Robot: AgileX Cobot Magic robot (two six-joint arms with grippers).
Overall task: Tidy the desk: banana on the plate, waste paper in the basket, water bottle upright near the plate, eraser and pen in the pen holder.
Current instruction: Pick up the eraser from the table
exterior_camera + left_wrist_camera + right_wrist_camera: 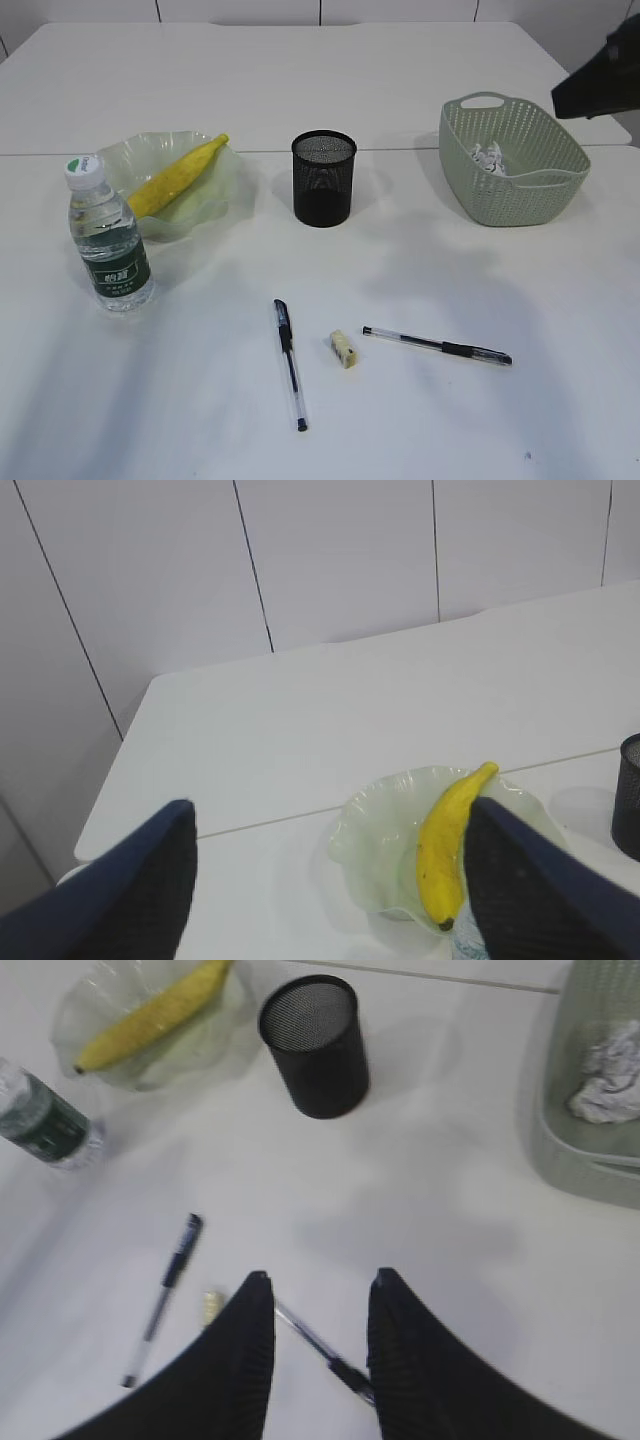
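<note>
Two pens (290, 362) (438, 346) flank the eraser (343, 349) — pen holder (323, 178) unobstructed beyond.

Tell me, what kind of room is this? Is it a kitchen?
Probably not a kitchen. It looks like a plain office or lab with a work desk: pens and a black mesh pen holder sit on the white tabletop, and bare white wall panels stand behind.

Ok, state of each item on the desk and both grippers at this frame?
banana: lying in the plate
water bottle: upright, capped, beside the plate
pen holder: upright, looks empty
basket: holds crumpled waste paper
eraser: on the desk
two pens: flat on the desk
left gripper: open, empty
right gripper: partly open, empty
</note>
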